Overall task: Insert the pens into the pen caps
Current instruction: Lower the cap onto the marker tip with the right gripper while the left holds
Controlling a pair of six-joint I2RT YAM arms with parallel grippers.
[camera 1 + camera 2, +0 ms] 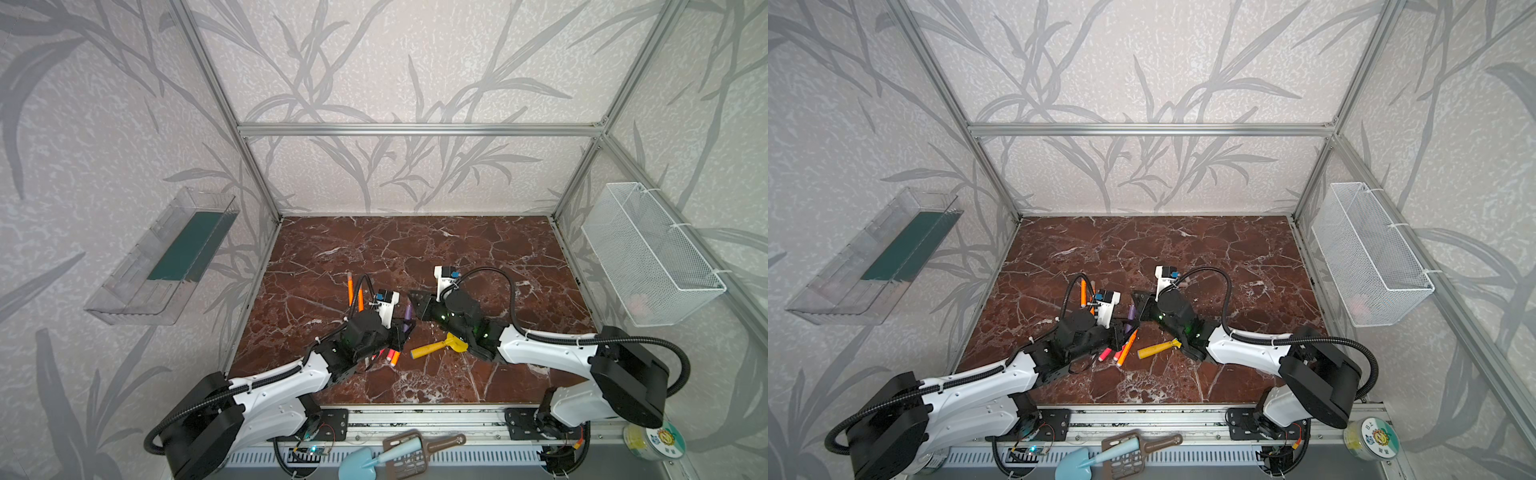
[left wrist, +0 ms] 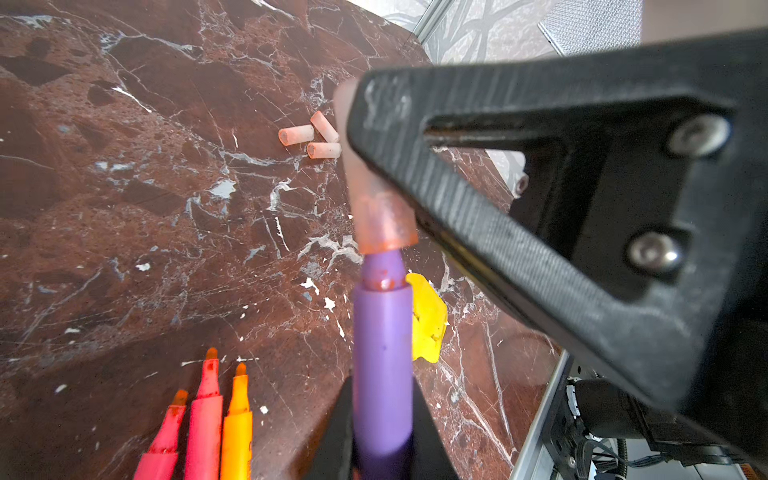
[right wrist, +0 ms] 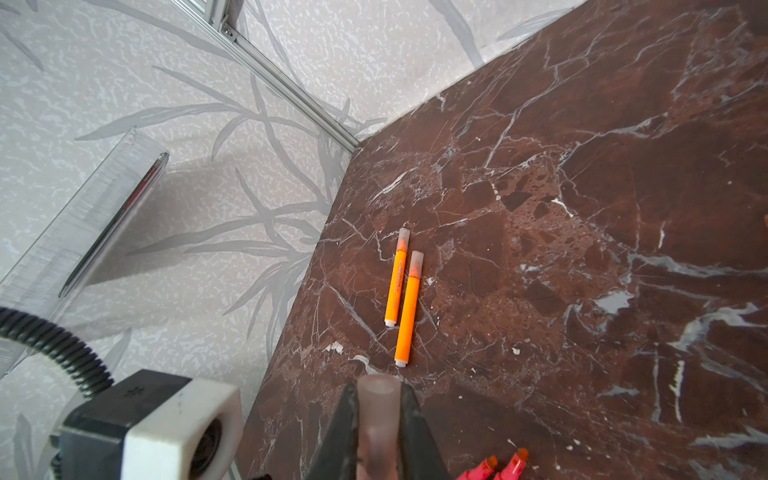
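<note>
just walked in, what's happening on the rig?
Left gripper is shut on the purple pen; right gripper is shut on a cap, which sits over the pen's tip, neck exposed. Two capped orange pens lie aside. Three uncapped pens and three loose caps wait on the table.

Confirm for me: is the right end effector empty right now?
No, the right end effector is clamped on a pale translucent pen cap that sits between its jaws.
</note>
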